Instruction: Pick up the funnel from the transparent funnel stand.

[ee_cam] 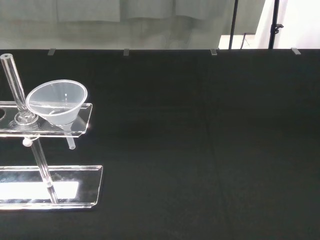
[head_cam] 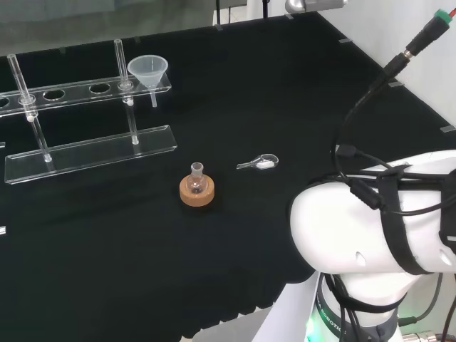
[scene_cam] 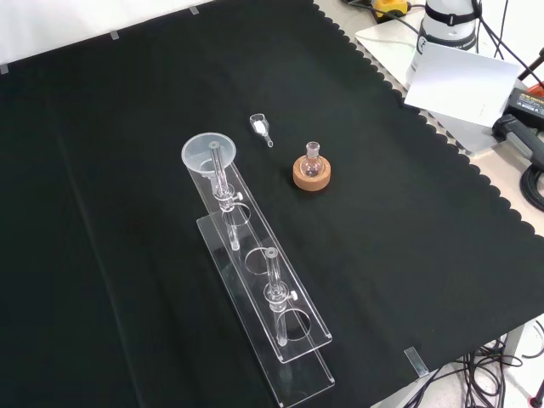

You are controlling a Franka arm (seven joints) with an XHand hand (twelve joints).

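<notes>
**Ana:** Funnel first: where is the clear plastic cone-shaped funnel (head_cam: 148,72) seen?

**Ben:** It is seen in the upper left of the head view. It is seated in the end hole of the top bar of the see-through plastic funnel stand (head_cam: 89,149). In the front view it is found left of the middle, at the upper end of the stand (scene_cam: 255,293). In the wrist view the funnel (ee_cam: 56,102) is placed at the left, a bit above the middle.

**Ana:** Which way is it pointed?

**Ben:** Its wide mouth is turned up and its thin stem is hung straight down through the hole. So its long line is up and down. A straight lift would be needed, it is judged, so the stem is pulled free of the hole.

**Ana:** What is kept close to it?

**Ben:** A thin clear upright rod (head_cam: 120,60) is stood just beside it on the stand. That rod could be bumped.

**Ana:** And the fingers of the hand?

**Ben:** How they are held cannot be told, and nothing is known to be held. From the wrist view, the funnel is judged to lie well apart from the hand, ahead of the palm and off to one side.

**Ana:** Anything else on the black cloth (scene_cam: 102,170)?

**Ben:** A small round glass flask on a cork ring (head_cam: 196,189) and a small clear scoop (head_cam: 258,164) are set near the middle of the head view, well apart from the funnel.
</notes>
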